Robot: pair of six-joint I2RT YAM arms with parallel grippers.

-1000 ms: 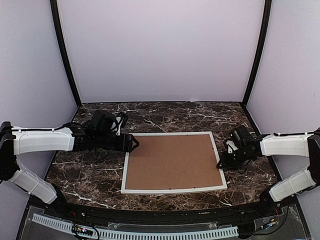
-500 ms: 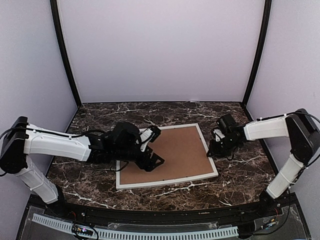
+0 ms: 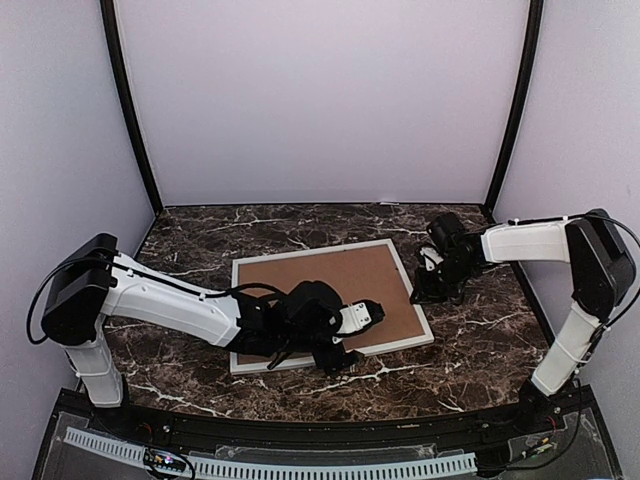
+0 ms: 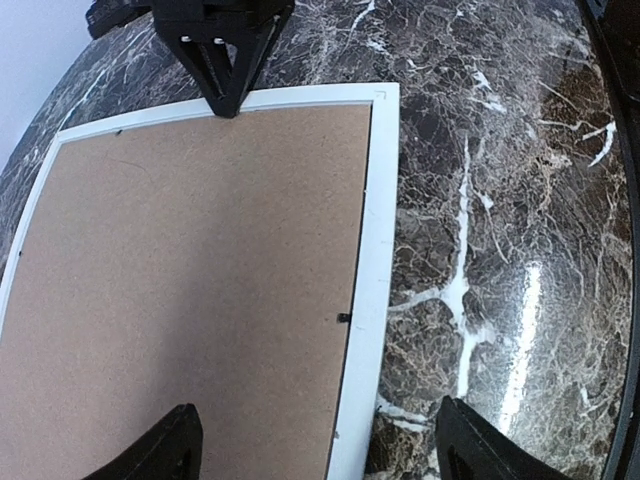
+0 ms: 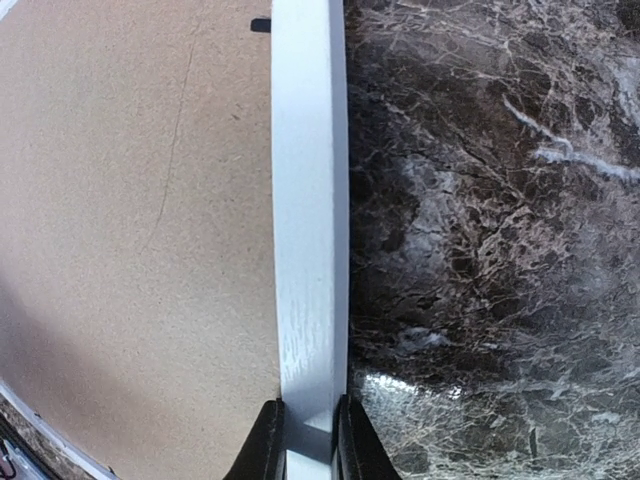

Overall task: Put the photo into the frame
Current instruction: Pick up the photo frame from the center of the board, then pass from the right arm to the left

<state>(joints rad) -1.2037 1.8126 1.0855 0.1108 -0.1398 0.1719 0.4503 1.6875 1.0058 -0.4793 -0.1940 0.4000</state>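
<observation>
- The frame (image 3: 310,251) lies flat on the dark marbled desk (image 3: 200,230), back side up. It sits near the middle and is turned a little askew to the desk's edges.
- A plain brown backing board (image 3: 320,285) fills the frame inside its thin white border.
- The left hand (image 3: 352,337) is stretched low across the frame's near edge, close to its near right corner. The left arm covers part of that edge in the top view.
- In the left wrist view the left hand (image 4: 318,430) is spread wide. One finger is over the backing board (image 4: 190,280) and the other over the desk (image 4: 500,200). The white border of the frame (image 4: 375,250) runs between them, and nothing is held.
- Those fingers touch neither the frame nor the desk.
- A small black tab (image 4: 342,318) sits at the inner edge of the border.
- The right hand (image 3: 422,288) is at the frame's right edge, near the middle of it. In the left wrist view the right hand (image 4: 225,70) shows as a dark wedge at the far border.
- In the right wrist view the right hand (image 5: 308,430) is closed on the frame (image 5: 308,200), with a finger pressed against each side of the white border.
- There the backing board (image 5: 130,200) lies to one side of that border and the bare desk (image 5: 480,200) to the other.
</observation>
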